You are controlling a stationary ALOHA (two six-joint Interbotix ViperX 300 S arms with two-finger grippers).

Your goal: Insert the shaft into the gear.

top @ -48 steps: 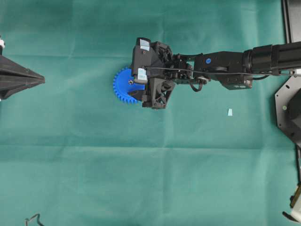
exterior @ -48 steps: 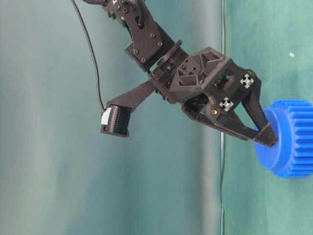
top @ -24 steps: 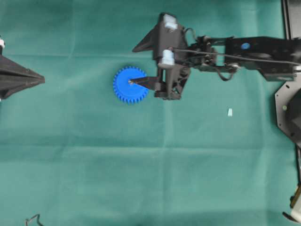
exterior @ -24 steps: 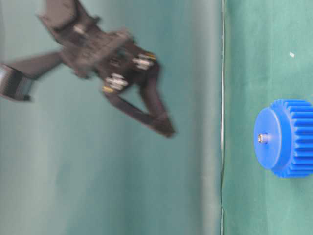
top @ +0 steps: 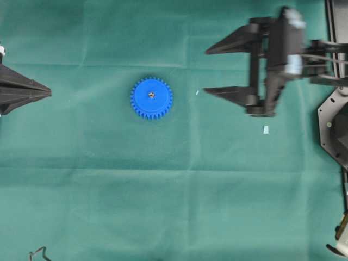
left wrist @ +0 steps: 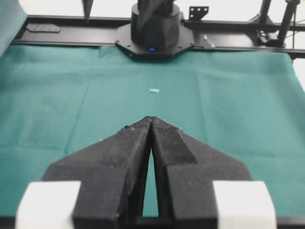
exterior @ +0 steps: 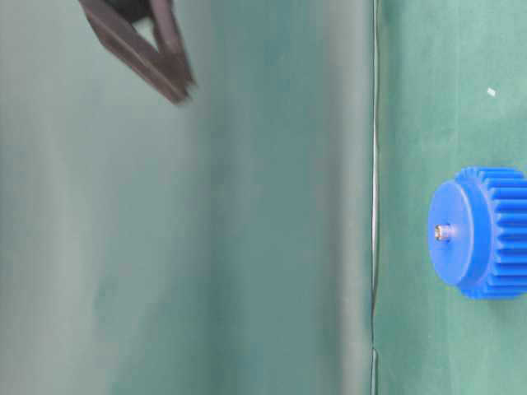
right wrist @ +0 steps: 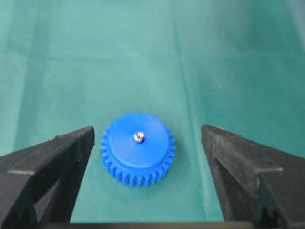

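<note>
The blue gear (top: 151, 98) lies flat on the green cloth, left of centre. The small silvery shaft (top: 151, 95) stands in its centre hole, its tip poking out of the hub (exterior: 443, 233) (right wrist: 138, 137). My right gripper (top: 206, 70) hangs open well to the right of the gear, high above the table, with nothing between its fingers (right wrist: 52, 157). In the right wrist view the gear (right wrist: 137, 149) sits ahead, between the spread jaws. My left gripper (top: 50, 93) rests at the left edge, shut and empty, its fingers (left wrist: 143, 138) pressed together at the tips.
A pale blue-white scrap (top: 266, 129) lies on the cloth at the right, and a tiny speck (top: 197, 92) sits between gear and right gripper. The right arm's black base plate (top: 333, 128) stands at the right edge. A dark wire loop (top: 38, 253) is at the bottom left.
My right gripper has let go of the shaft, lifted off the gear and drawn back far to the right, staying open. The shaft stays in the gear's hub. The left gripper has not moved.
</note>
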